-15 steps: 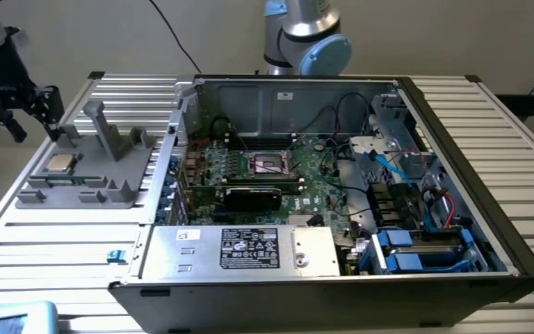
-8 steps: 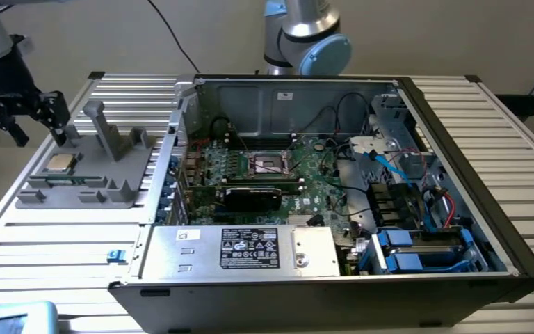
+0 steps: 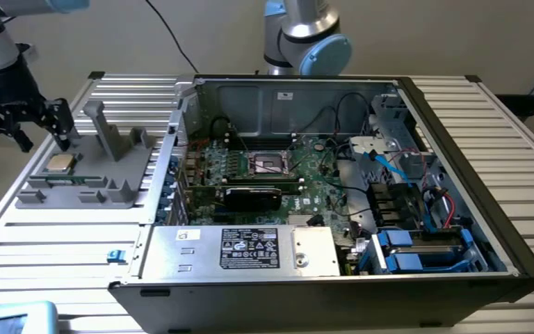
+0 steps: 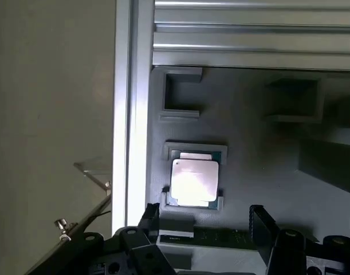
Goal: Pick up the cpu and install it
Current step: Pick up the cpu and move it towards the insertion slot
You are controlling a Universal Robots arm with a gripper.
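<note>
Black two-finger gripper (image 3: pixel 42 136) hung over the grey plastic fixture block (image 3: pixel 119 182) on the slatted aluminium table (image 3: pixel 53 243); jaws released and spread wide, nothing gripped; small flat square cpu with a dull silver top (image 4: pixel 193 182) lay in the fixture's recess just below the jaws, centred between the fingers (image 4: pixel 260 224), untouched; open black computer case (image 3: pixel 295 299) stood well off to one side of the jaws.

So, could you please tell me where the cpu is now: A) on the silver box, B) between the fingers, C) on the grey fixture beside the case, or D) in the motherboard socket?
C: the cpu lies on the grey fixture outside the computer case, and the open gripper near it holds nothing.
</note>
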